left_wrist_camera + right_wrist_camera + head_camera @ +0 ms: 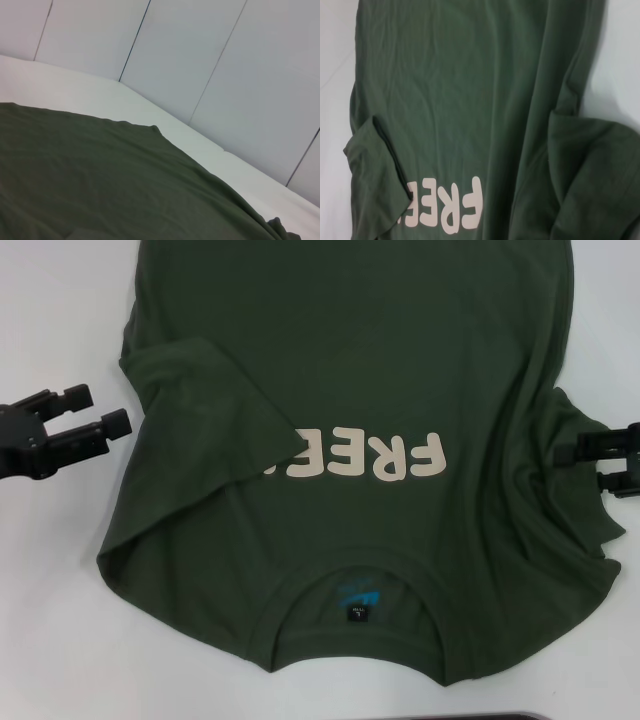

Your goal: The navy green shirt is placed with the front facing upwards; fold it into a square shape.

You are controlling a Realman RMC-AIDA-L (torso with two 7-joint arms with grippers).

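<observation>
The navy green shirt (pixel 350 360) lies front up on the white table, collar toward me, its cream "FREE" lettering (pixel 395 457) upside down from my side. Its left sleeve (pixel 215 410) is folded inward over the chest and hides the end of the lettering. The black neck label (pixel 360 600) with teal print shows inside the collar. My left gripper (pixel 108 410) is open just off the shirt's left edge, holding nothing. My right gripper (pixel 580 468) is open over the rumpled right sleeve (pixel 580 530). The right wrist view shows the shirt (pixel 445 90), lettering (pixel 455 210) and bunched sleeve (pixel 595 165).
White table (pixel 50 590) shows on both sides of the shirt and in front of the collar. A dark object (pixel 500 716) peeks in at the near edge. In the left wrist view, shirt cloth (pixel 100 180) lies before grey wall panels (pixel 200 60).
</observation>
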